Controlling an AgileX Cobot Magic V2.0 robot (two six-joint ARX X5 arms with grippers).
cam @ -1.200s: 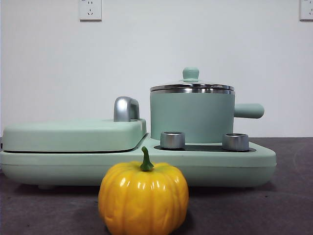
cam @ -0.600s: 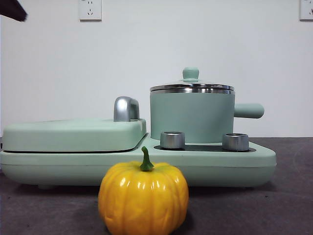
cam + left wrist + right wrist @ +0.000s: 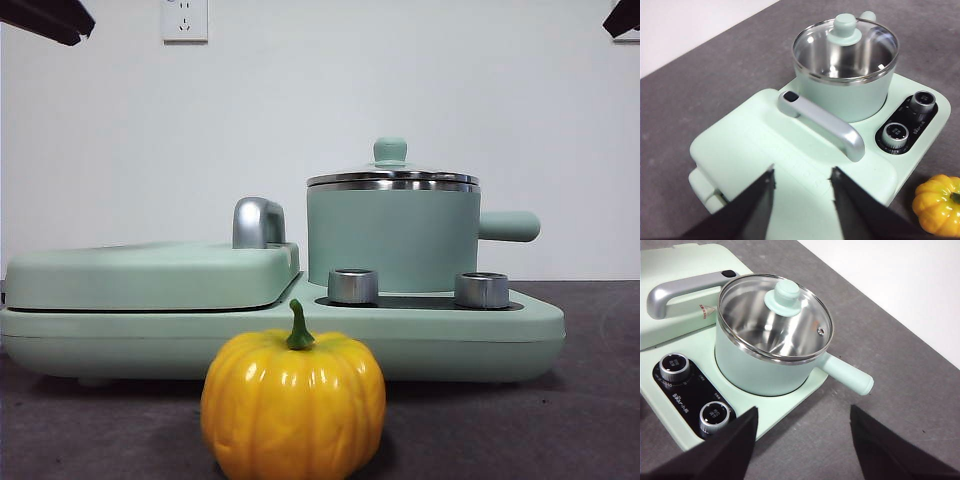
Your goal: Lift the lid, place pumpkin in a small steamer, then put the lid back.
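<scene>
task not begun: the lid (image 3: 391, 175) sits on the small steamer (image 3: 392, 236) at right; the pumpkin (image 3: 293, 404) rests on the table, near. left gripper (image 3: 801, 186) and right gripper (image 3: 803, 427) hover above, jaws spread, empty.

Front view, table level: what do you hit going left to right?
Griddle cover → chrome handle → pumpkin, nearest the camera → small steamer with the lid on → the steamer's side handle. All but the pumpkin sit on the appliance base.
</scene>
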